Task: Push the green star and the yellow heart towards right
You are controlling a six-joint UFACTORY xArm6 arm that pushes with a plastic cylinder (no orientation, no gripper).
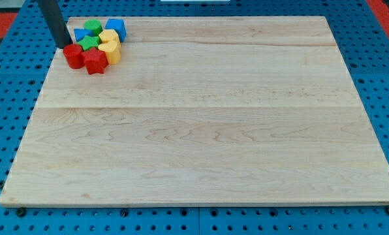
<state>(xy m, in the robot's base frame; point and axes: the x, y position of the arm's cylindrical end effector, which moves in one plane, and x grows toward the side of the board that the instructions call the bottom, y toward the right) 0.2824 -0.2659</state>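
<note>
The green star [89,43] and the yellow heart [109,52] sat packed in a cluster at the board's [201,130] top-left corner, touching each other and hemmed in by a red cylinder [72,56], a red star [95,62] and blue blocks [115,28]. We judged them light, rigid and free-sliding — likely to spin or slip aside if struck off-centre. Having no claw to spread or pinch — only my tip [66,46], just left of the cluster above the red cylinder — we reckoned their left faces the place to bear.
</note>
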